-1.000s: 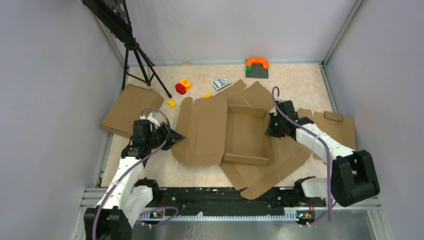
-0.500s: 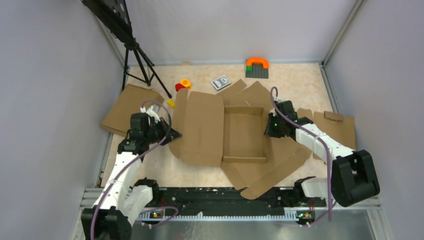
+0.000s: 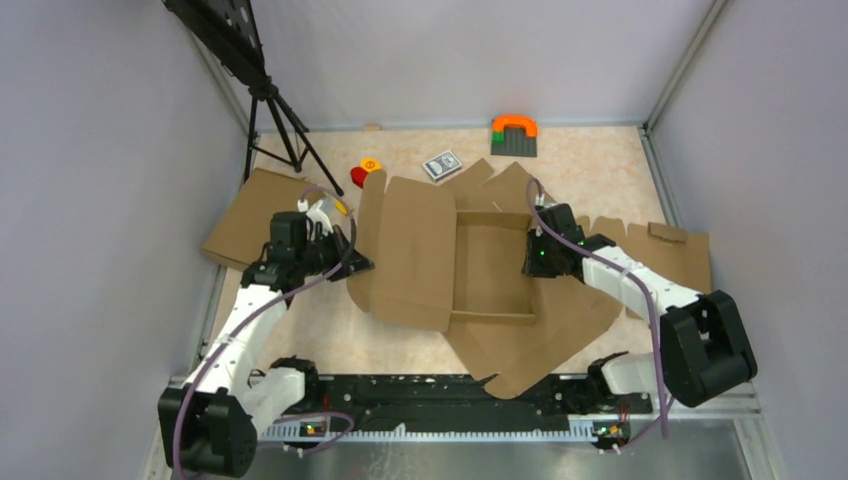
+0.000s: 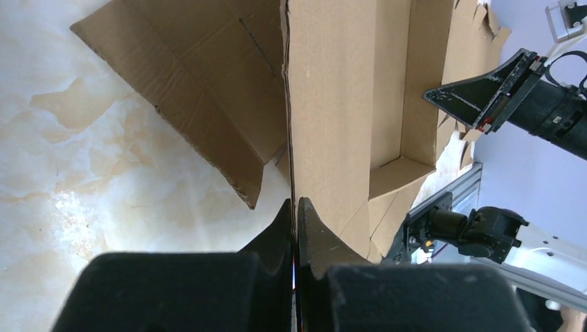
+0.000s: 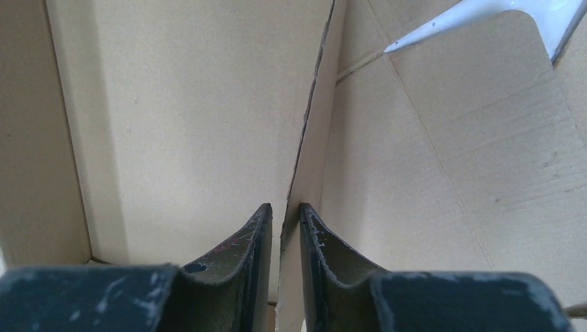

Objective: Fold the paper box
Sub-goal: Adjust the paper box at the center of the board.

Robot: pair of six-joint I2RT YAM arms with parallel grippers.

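Left end effector [image 4: 295, 206], maybe right end effector [image 5: 285, 209], pinch one paper box [image 3: 412, 250]

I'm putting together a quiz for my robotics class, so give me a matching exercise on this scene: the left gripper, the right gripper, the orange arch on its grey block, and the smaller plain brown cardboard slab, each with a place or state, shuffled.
Things:
1. left gripper
2. right gripper
3. orange arch on a grey block
4. smaller plain brown cardboard slab

Places or states:
A. flat at the left side of the table, by the black tripod
B. shut on the left panel's edge of the large brown corrugated paper box
C. at the table's far edge
D. straddling the paper box's right wall

Pairs: 1-B, 2-D, 3-C, 4-A
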